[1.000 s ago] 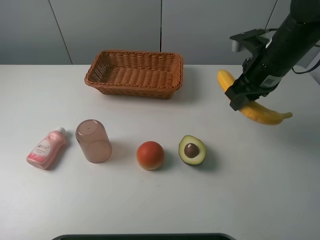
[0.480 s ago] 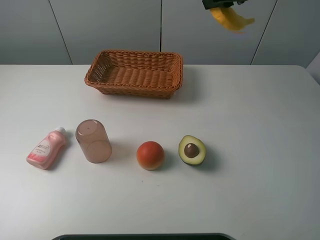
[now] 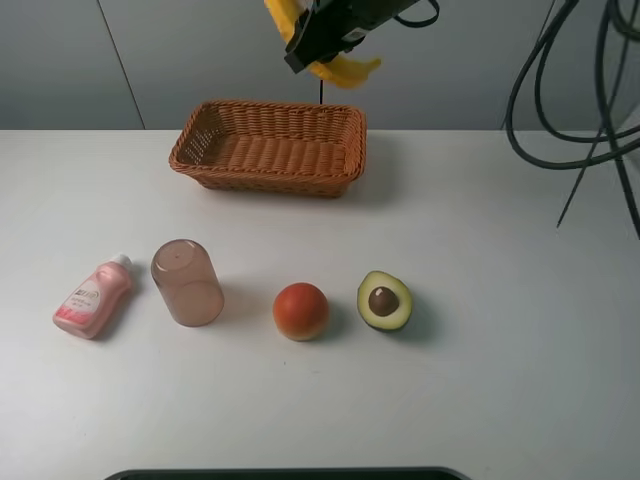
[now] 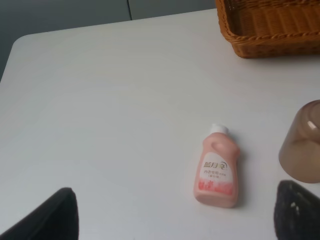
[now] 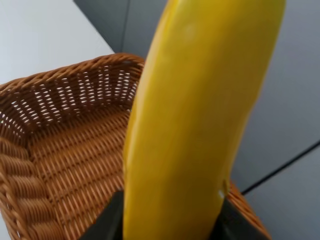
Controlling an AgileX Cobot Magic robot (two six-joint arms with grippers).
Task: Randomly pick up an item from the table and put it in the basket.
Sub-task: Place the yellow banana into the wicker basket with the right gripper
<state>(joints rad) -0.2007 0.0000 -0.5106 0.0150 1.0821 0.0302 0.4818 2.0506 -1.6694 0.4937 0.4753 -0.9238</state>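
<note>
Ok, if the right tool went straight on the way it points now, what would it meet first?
Probably the wicker basket, on its woven floor: the right tool, shut on the banana, aims into it from above. Nothing shows between, though depth is unclear.

grey panelled wall (image 3: 200, 60), dark seams (image 3: 120, 60), soft light

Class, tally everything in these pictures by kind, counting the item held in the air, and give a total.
Fruit: 3 (banana, red-orange fruit, halved avocado)
Bottle: 1
Cup: 1
Basket: 1
Total: 6
</note>
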